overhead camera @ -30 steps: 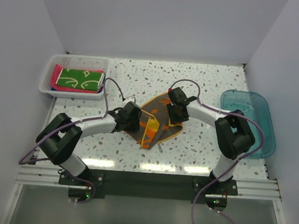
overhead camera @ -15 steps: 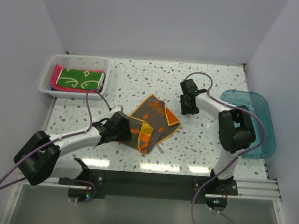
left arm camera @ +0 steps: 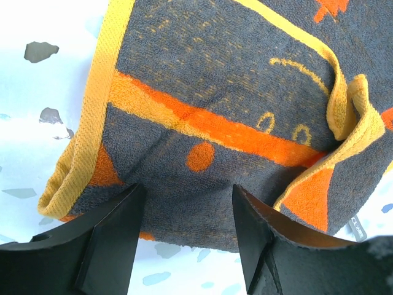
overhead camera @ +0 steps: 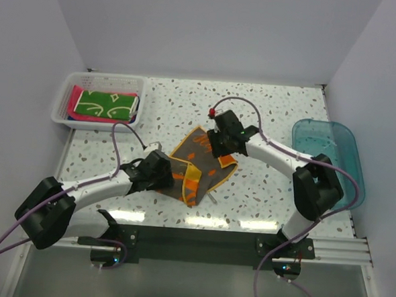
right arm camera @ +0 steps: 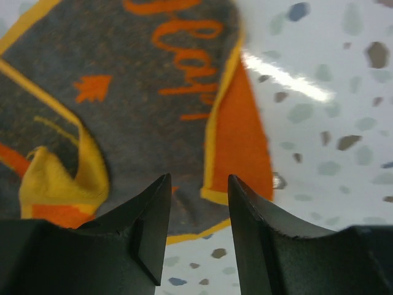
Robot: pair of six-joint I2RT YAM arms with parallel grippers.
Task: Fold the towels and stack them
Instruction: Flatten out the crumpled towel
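Observation:
A dark grey towel [overhead camera: 206, 172] with yellow trim and orange lettering lies crumpled and partly folded on the speckled table. My left gripper [overhead camera: 164, 175] is open at its left edge. In the left wrist view the towel [left arm camera: 215, 80] has its near edge between the spread tips of the left gripper [left arm camera: 187, 200]. My right gripper [overhead camera: 220, 144] hovers open over the towel's far right part. In the right wrist view the right gripper [right arm camera: 198, 184] frames the towel [right arm camera: 141, 104] and its orange corner. A green patterned towel [overhead camera: 106, 104] lies on a pink towel [overhead camera: 75, 99] in the basket.
The white slotted basket [overhead camera: 101, 79] stands at the back left. A clear blue plastic tub [overhead camera: 340, 191] sits at the right edge of the table. White walls close in the back and both sides.
My right gripper swung away to the right, then came back over the towel's far right part. My left arm drew back toward the near left and stays at the towel's left edge.

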